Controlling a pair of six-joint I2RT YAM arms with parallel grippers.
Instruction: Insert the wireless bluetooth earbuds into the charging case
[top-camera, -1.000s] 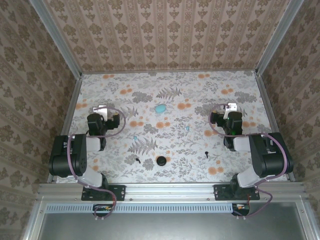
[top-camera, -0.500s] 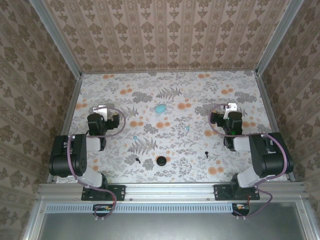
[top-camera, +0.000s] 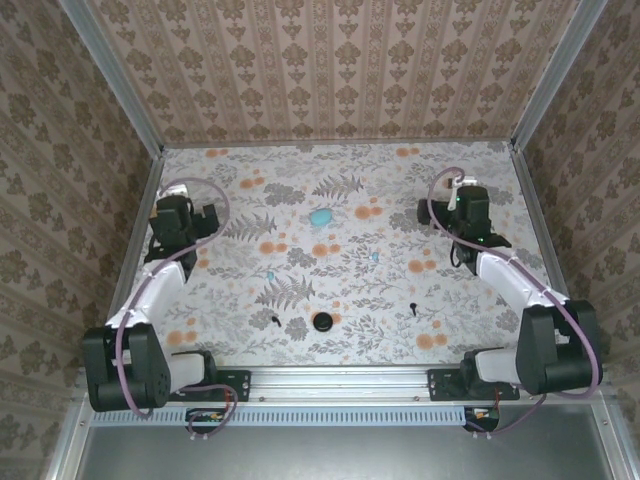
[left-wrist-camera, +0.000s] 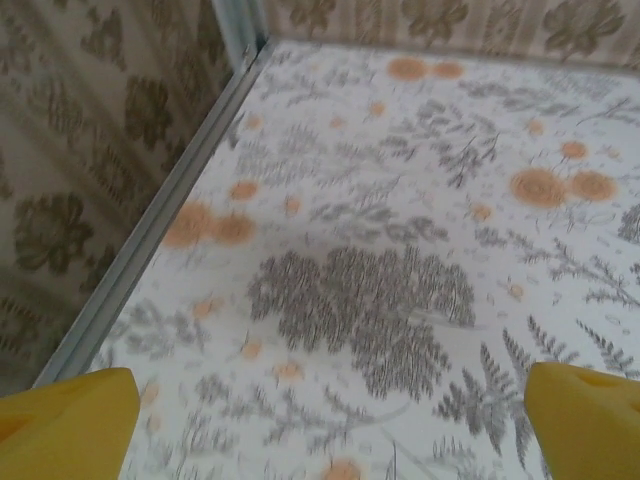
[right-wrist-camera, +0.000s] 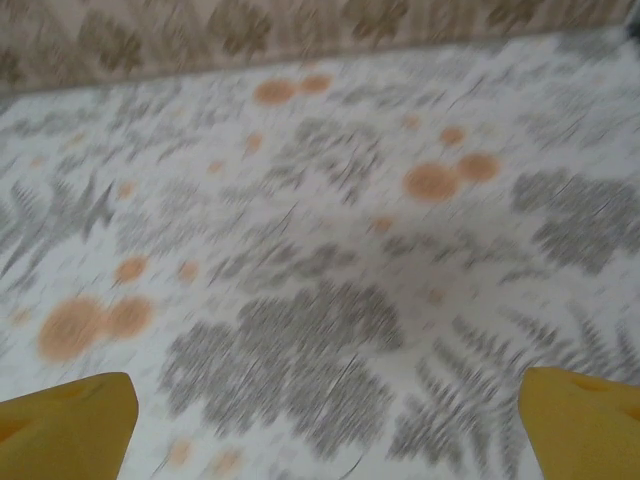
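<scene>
Near the middle of the surface (top-camera: 230, 190), I am seeing two black earbuds (top-camera: 275, 320) and two turquoise earbuds (top-camera: 268, 275) lying scattered, apart from the black case (top-camera: 322, 321) and turquoise case (top-camera: 320, 216), while the left fingers (left-wrist-camera: 70, 425) and right fingers (right-wrist-camera: 65, 425) are hanging released, grasping nothing.

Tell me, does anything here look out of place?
The left black earbud and right black earbud flank the round black case; the left turquoise earbud and right turquoise earbud lie loose near the turquoise case. All scattered, none inserted.
</scene>
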